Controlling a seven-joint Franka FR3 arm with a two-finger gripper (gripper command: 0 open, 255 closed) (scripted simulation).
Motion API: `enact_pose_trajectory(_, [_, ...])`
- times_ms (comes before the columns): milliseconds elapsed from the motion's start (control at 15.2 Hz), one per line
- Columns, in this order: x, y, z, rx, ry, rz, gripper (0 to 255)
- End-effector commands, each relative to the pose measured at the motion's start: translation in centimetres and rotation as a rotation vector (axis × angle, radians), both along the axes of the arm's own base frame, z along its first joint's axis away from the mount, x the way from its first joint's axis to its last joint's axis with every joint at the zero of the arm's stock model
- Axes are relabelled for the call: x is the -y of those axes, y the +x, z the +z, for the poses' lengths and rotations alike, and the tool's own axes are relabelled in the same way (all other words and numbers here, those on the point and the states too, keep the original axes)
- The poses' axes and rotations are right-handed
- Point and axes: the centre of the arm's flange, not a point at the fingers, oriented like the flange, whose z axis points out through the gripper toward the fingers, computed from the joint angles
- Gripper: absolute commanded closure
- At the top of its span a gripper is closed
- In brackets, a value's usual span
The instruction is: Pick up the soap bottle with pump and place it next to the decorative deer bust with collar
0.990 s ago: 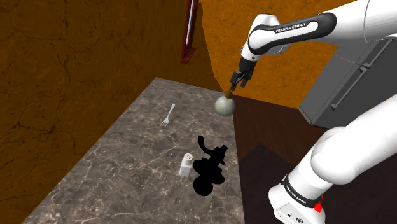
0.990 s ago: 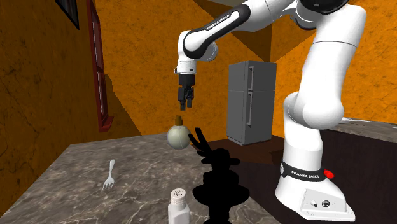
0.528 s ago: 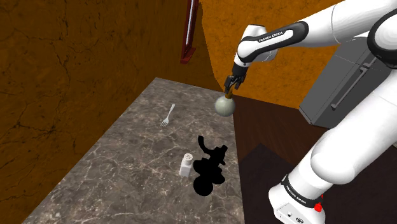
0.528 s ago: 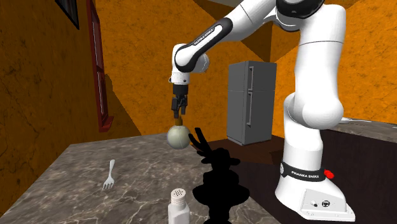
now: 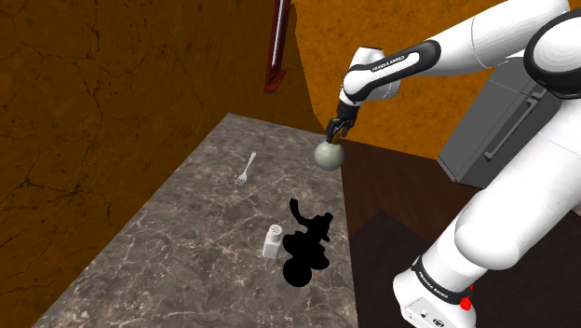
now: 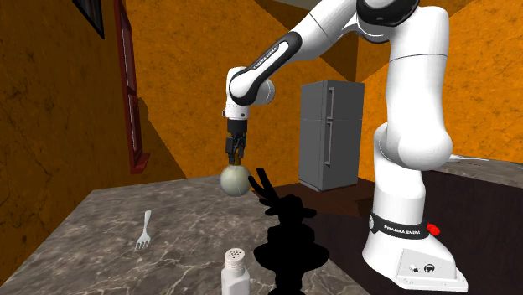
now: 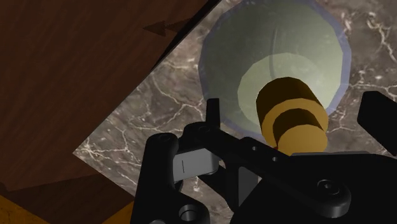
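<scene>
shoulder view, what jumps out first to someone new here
The big white arm, its open claw at the top of the round pale bottle at the far edge of the counter. Next, the pure black deer bust beside a white shaker nearer the camera.

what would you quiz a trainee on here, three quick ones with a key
1. True or false: the gripper is shut on the pump of the soap bottle.
2. Fill in: in the shoulder view, the fork lies to the soap bottle's ___ (left or right).
3. Which thing stands right beside the black deer bust? A. fork B. white shaker C. soap bottle

Key
1. False: the fingers stand open on either side of the pump, not touching it.
2. left
3. B
</scene>
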Motion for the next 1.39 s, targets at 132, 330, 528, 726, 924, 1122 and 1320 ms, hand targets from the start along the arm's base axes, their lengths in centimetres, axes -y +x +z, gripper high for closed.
enact_pose_trajectory(132, [0.0, 0.0, 0.0, 0.0, 0.0, 0.0, 0])
enact_pose_trajectory(330, [0.0, 0.0, 0.0, 0.0, 0.0, 0.0, 255])
enact_pose_trajectory(528, [0.0, 0.0, 0.0, 0.0, 0.0, 0.0, 255])
enact_pose_trajectory(726, [0.0, 0.0, 0.0, 0.0, 0.0, 0.0, 255])
enact_pose_trajectory(924, [0.0, 0.0, 0.5, 0.0, 0.0, 0.0, 255])
enact_pose_trajectory(1122, [0.0, 0.0, 2.1, 0.0, 0.0, 0.0, 255])
enact_pose_trajectory(1320, [0.0, 0.0, 3.7, 0.0, 0.0, 0.0, 255])
